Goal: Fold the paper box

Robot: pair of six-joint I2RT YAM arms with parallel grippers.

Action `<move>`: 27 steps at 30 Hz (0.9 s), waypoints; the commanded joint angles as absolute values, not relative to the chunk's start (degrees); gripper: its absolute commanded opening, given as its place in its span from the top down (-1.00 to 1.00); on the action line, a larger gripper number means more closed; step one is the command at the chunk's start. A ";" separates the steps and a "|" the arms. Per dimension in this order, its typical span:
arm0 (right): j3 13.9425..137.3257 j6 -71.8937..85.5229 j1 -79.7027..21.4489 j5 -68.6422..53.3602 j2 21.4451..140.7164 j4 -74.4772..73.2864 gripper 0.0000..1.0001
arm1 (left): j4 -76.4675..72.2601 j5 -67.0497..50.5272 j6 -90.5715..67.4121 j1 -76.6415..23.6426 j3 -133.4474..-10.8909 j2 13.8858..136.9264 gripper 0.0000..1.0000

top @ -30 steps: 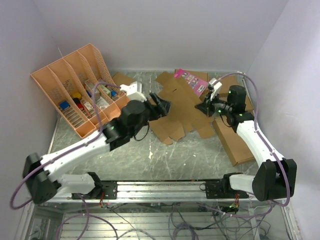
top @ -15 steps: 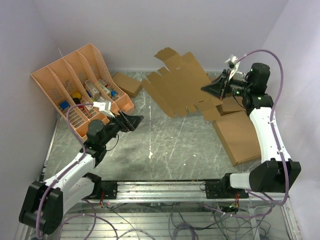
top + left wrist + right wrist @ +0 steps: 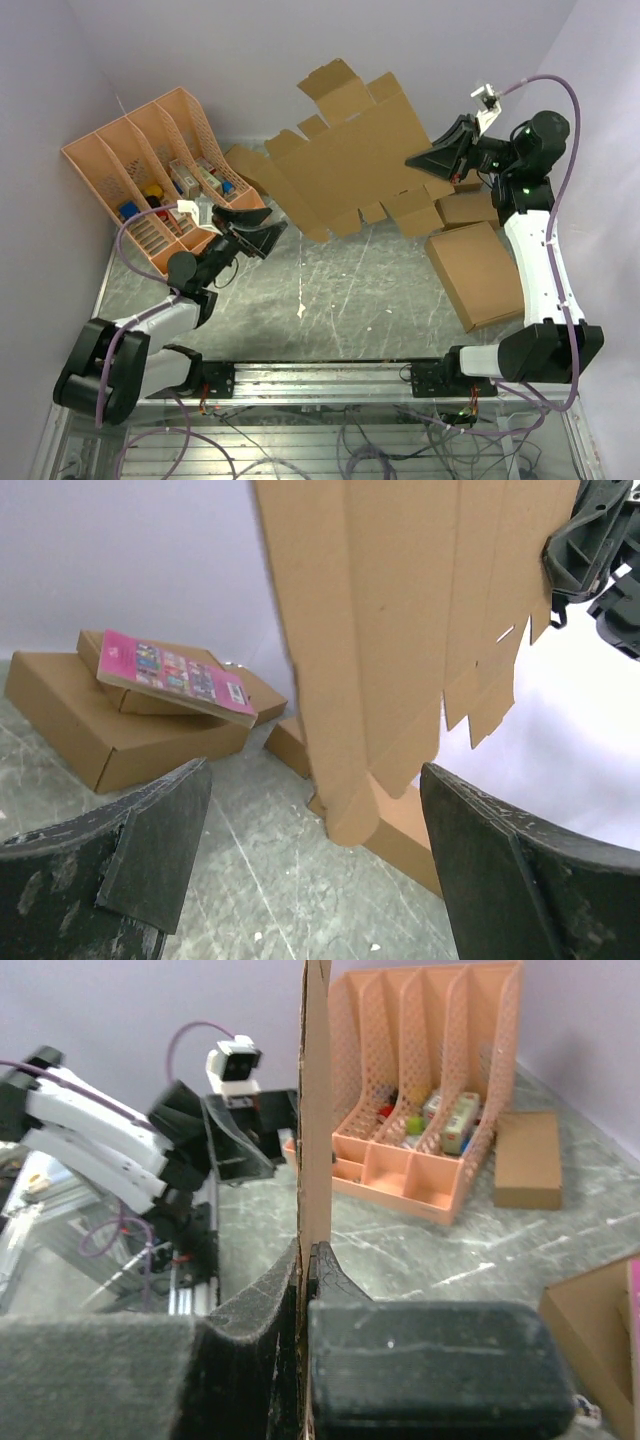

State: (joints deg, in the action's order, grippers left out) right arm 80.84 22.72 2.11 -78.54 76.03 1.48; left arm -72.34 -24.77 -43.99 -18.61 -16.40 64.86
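The right gripper (image 3: 415,160) is clamping one edge of the paper box (image 3: 345,160), its two fingers (image 3: 250,1310) pressing together on the cardboard, which is showing edge-on in the right wrist view as a thin upright strip (image 3: 315,1110). The box is hanging as an unfolded die-cut sheet, raised off the desk (image 3: 340,310) toward the back right, with its flaps and notches running along the upper and lower edges. In the left wrist view the sheet (image 3: 400,630) is filling the upper middle, its lowest flaps dangling in front of a brown box on the desk; whether they are touching anything cannot be told. The left gripper (image 3: 255,232) is hovering low over the left part of the desk with its jaws spread wide and nothing between them, pointing toward the sheet and close to it. An orange file organizer (image 3: 150,170) is standing at the back left, a large flat brown box (image 3: 475,270) is lying at the right, and a brown box bearing a pink card (image 3: 160,670) is resting beyond the sheet.
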 commanded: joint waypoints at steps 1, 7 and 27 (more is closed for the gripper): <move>79.24 48.56 2.46 -81.94 76.84 29.24 1.00 | -89.48 -27.93 -46.45 -17.76 -16.89 68.75 -0.90; 78.03 60.41 2.46 -81.53 77.22 43.51 1.00 | -96.44 -31.32 -52.73 -17.40 -22.52 74.90 -0.90; 76.96 47.66 2.51 -81.39 76.75 29.23 1.00 | -98.68 -42.13 -65.60 -14.46 -32.75 75.37 0.54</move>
